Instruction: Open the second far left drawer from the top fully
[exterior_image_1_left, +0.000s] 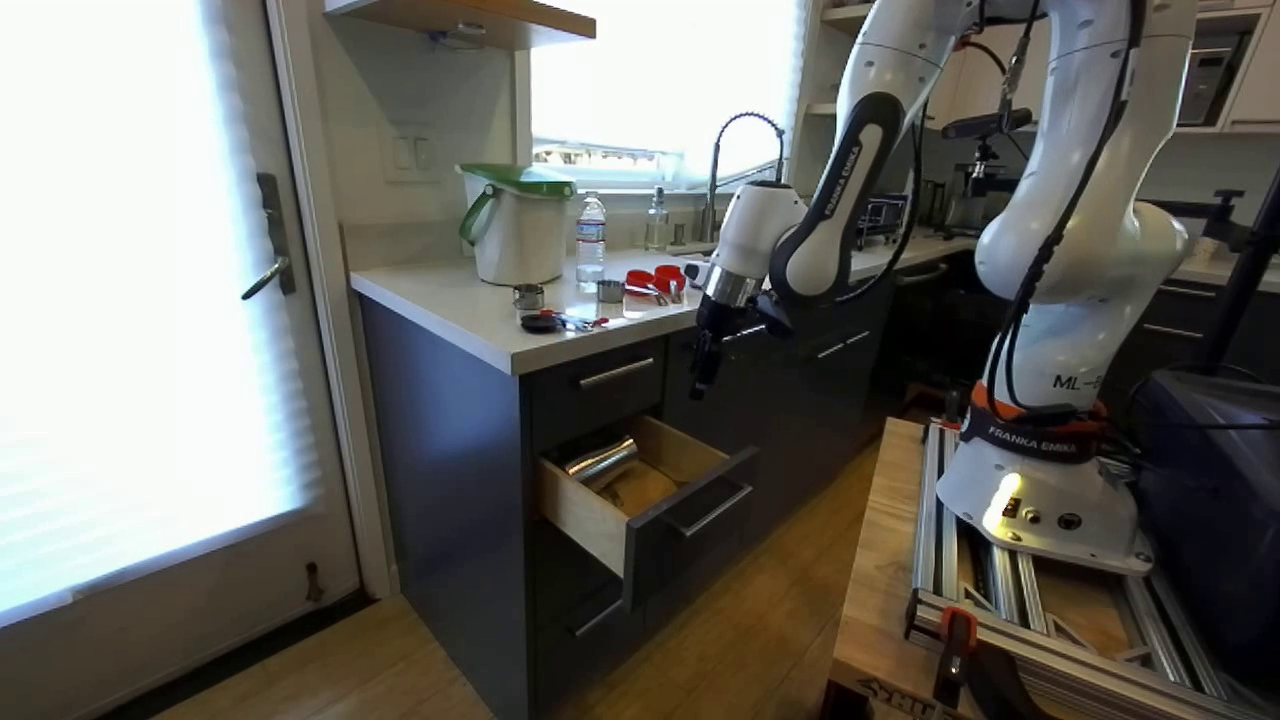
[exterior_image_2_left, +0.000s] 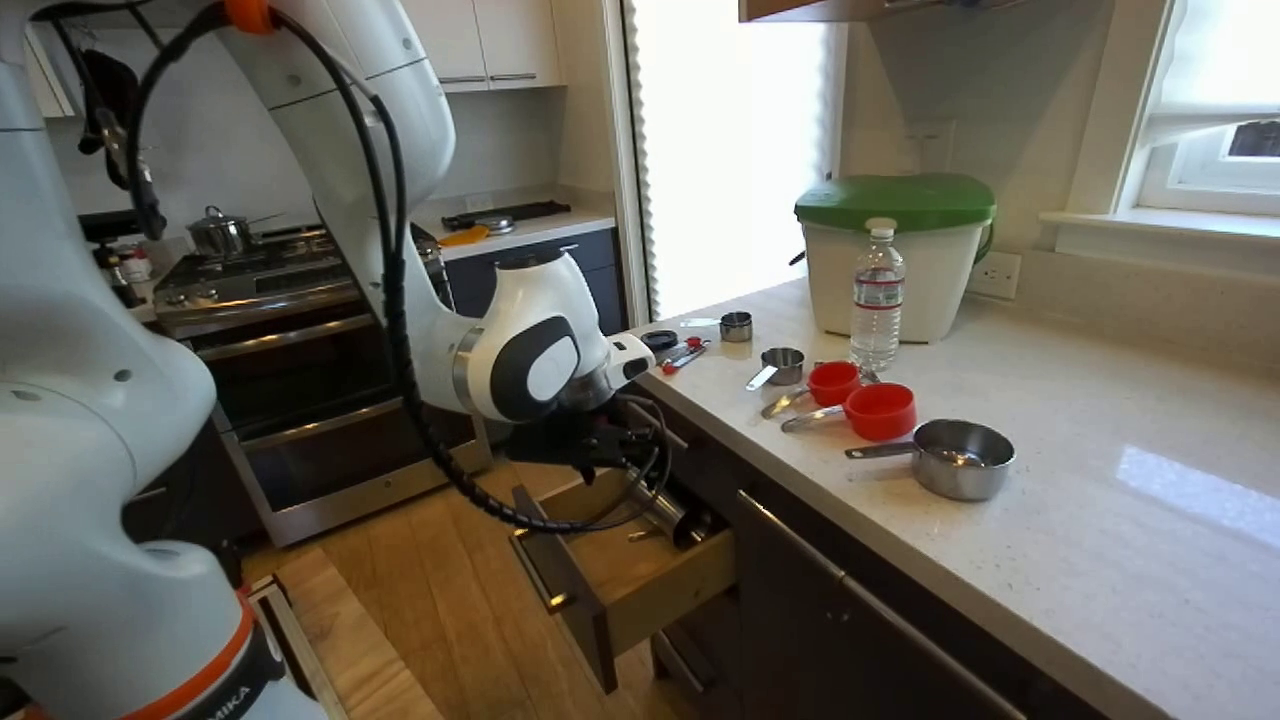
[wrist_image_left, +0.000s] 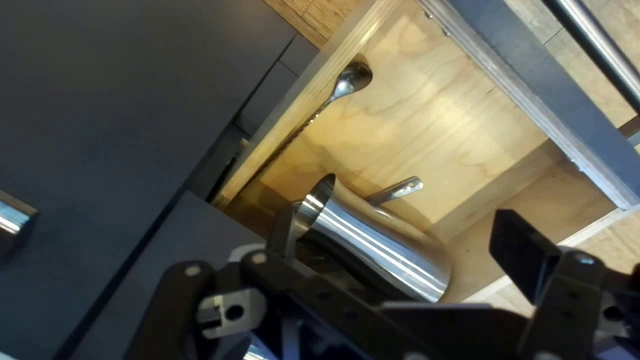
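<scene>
Wrist view | claw (wrist_image_left: 397, 227) spread wide, holding nothing | second drawer (wrist_image_left: 450, 115) down sticks out | shiny cup (wrist_image_left: 385, 245) and long spoon (wrist_image_left: 352, 77) lie inside it

Second far left drawer from the top (exterior_image_1_left: 680, 555) is standing pulled well out below the gripper (wrist_image_left: 402, 237), with a gap between them; whether it is standing at full travel, cannot tell. Its flat, dark charcoal front (wrist_image_left: 552, 85) is standing upright and carrying a horizontal silver bar handle (exterior_image_1_left: 717, 511), both sitting lower than the gripper in both exterior views. Pale wood box (exterior_image_1_left: 585, 525) is lying level behind the front, its bottom showing between and beyond the gripper's fingers in the wrist view.
</scene>
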